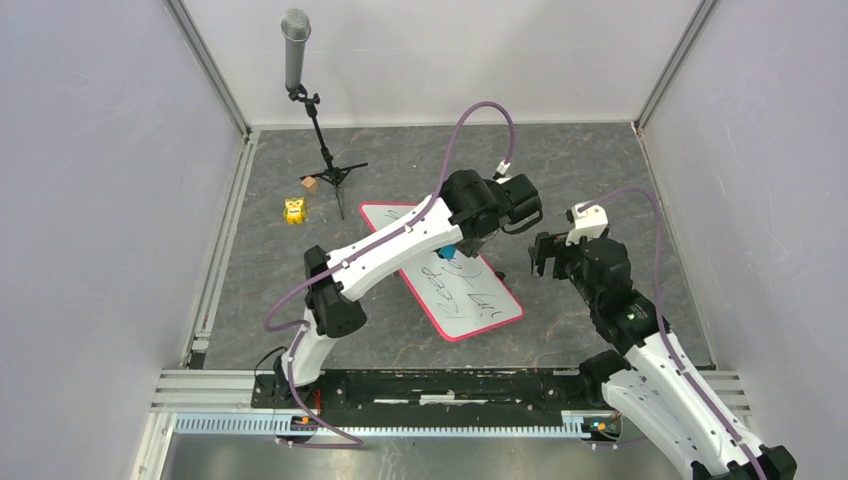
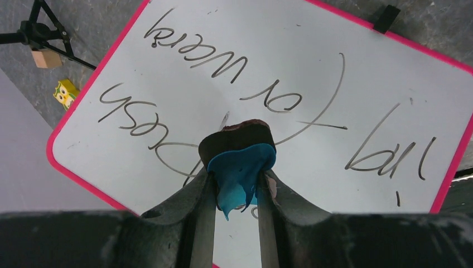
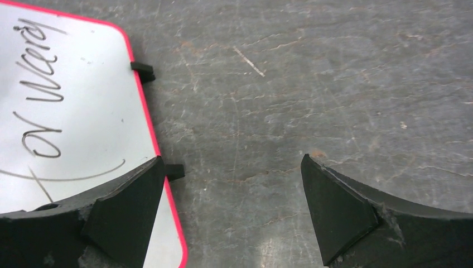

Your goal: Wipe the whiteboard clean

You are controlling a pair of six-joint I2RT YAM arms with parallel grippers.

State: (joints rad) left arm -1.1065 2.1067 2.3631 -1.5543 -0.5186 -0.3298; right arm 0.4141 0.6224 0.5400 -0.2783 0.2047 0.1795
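Note:
The whiteboard (image 1: 470,295) lies flat mid-table, white with a pink-red rim and black handwriting; it fills the left wrist view (image 2: 290,50) and shows at the left of the right wrist view (image 3: 72,100). My left gripper (image 1: 452,250) is over the board's middle, shut on a small blue eraser (image 2: 241,170) with a dark felt pad (image 2: 237,137) facing the board. My right gripper (image 1: 545,255) is open and empty, just right of the board's right edge, above the bare table. Its left fingertip (image 3: 125,212) overlaps the rim.
A microphone on a black tripod stand (image 1: 325,150) rises at the back left. A yellow toy (image 1: 294,211) and a small wooden cube (image 1: 309,183) sit near it. Small black clips (image 3: 142,70) stick out from the board's rim. Walls enclose the grey table.

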